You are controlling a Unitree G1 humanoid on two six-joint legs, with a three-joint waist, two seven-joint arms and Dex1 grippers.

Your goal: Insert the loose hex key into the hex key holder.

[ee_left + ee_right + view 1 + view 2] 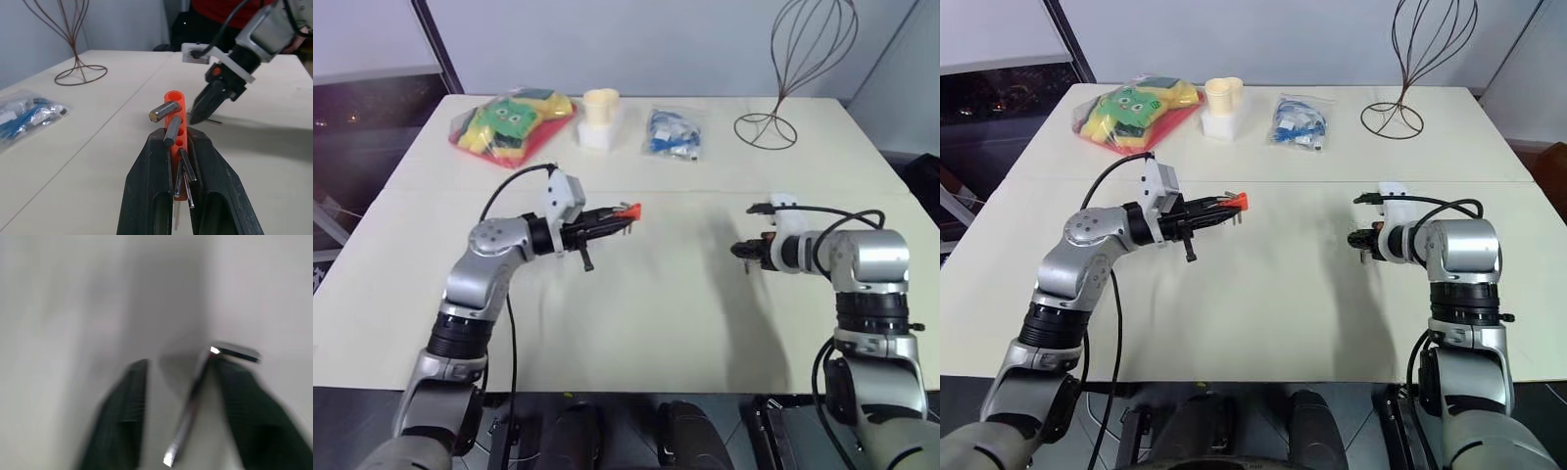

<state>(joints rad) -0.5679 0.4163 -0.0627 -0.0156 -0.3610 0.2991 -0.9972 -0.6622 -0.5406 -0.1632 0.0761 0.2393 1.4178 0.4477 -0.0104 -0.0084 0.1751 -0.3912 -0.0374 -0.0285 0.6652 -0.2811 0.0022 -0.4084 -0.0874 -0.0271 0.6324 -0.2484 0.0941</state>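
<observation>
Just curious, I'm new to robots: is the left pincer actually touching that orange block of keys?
Touching. The left wrist view shows both black fingers of the left pincer pressed against the orange block, no gap.

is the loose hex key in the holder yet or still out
Out. The loose hex key lies on the table between the right pincer fingers, apart from the hex key holder, which the left pincer grips.

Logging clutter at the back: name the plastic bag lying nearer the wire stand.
The clear bag with blue contents; the red-yellow-green bag lies beyond the cream cup, farther from the wire stand.
</observation>
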